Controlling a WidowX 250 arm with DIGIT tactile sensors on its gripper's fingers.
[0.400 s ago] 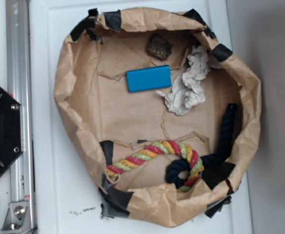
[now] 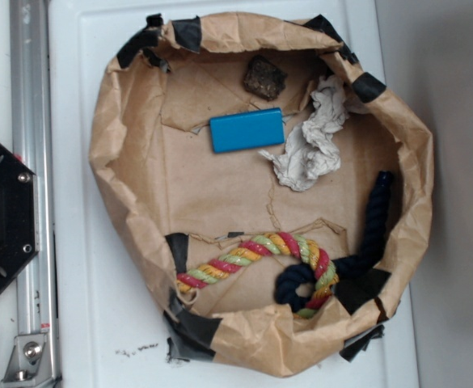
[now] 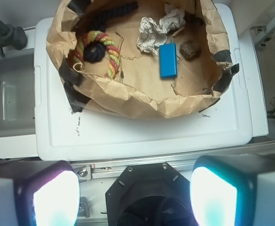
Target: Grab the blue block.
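the gripper (image 3: 135,197) hangs spread wide with nothing between its 2 glowing pads (image 3: 56,197), well back from the paper-lined basket (image 2: 107,153) (only the wrist view shows it); the blue block (image 2: 247,130) lies flat on the brown paper inside, untouched; a dark speckled cube (image 2: 264,78) sits near it; crumpled white paper (image 2: 313,145) lies just beside it; a multicoloured rope (image 2: 256,255) and a navy rope (image 2: 373,222) rest at one side.

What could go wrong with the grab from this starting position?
The open gripper is far back from the paper-lined bin, so it must clear the raised crumpled rim. The blue block lies flat and may be hard to pinch. The brown cube and crumpled paper sit close by and could be bumped or caught.
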